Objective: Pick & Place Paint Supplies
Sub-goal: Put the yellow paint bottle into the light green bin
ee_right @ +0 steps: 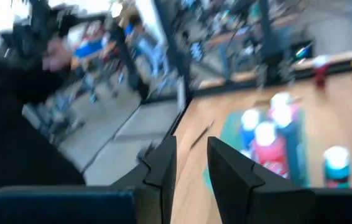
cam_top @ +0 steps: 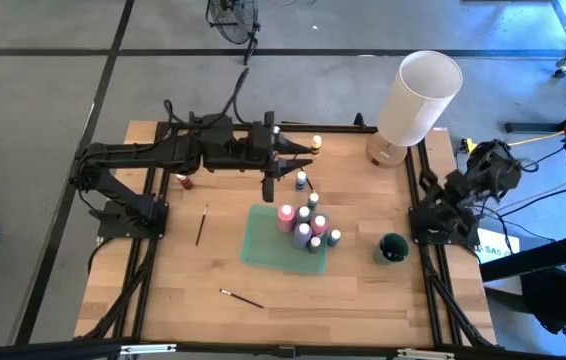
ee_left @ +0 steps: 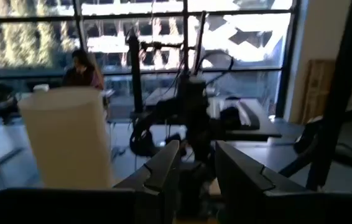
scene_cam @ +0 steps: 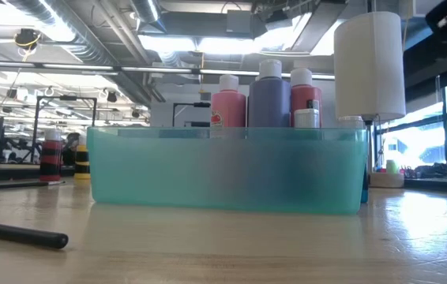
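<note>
The robot's left arm reaches out level from its base at the left edge of the counter toward the far middle, wrist straight, its left hand (cam_top: pixel 281 168) at the outstretched end. Seen from the wrist, the two dark fingers (ee_left: pixel 163 171) stand a narrow gap apart, with nothing visible held between them. The right arm sits folded close over its own base at the counter's right edge, its right hand (cam_top: pixel 490 160) drawn up and back. That hand's fingers (ee_right: pixel 160 163) likewise stand slightly parted, gripping nothing that can be seen.
</note>
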`<state>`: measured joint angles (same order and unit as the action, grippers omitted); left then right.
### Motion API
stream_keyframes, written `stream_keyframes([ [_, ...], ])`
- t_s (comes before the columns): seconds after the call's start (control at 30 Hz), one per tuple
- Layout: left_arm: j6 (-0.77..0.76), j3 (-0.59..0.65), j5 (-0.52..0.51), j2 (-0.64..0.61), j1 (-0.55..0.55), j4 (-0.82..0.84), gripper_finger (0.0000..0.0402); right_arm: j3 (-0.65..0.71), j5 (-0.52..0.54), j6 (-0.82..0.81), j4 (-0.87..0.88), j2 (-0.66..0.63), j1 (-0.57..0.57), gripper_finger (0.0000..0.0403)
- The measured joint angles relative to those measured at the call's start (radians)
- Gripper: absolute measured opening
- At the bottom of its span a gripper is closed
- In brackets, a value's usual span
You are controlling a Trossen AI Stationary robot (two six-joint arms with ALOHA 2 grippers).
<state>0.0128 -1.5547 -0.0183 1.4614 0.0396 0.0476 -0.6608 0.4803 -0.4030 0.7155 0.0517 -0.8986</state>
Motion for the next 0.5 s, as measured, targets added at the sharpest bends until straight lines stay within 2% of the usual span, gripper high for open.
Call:
stream_keyframes([
  [0.2, -0.007, -0.002, -0.119, -0.047, 0.026, 0.215, 0.0097, -0.057, 0.125, 0.049, -0.077, 0.000, 0.000, 0.0092],
  [0.37, -0.050, -0.080, -0.132, -0.060, 0.108, 0.480, 0.0097, -0.058, 0.182, 0.178, -0.183, 0.000, 0.000, 0.0092],
  [0.5, -0.091, -0.140, -0.107, -0.058, 0.168, 0.707, 0.0097, -0.058, 0.202, 0.220, -0.233, 0.000, 0.000, 0.0092],
])
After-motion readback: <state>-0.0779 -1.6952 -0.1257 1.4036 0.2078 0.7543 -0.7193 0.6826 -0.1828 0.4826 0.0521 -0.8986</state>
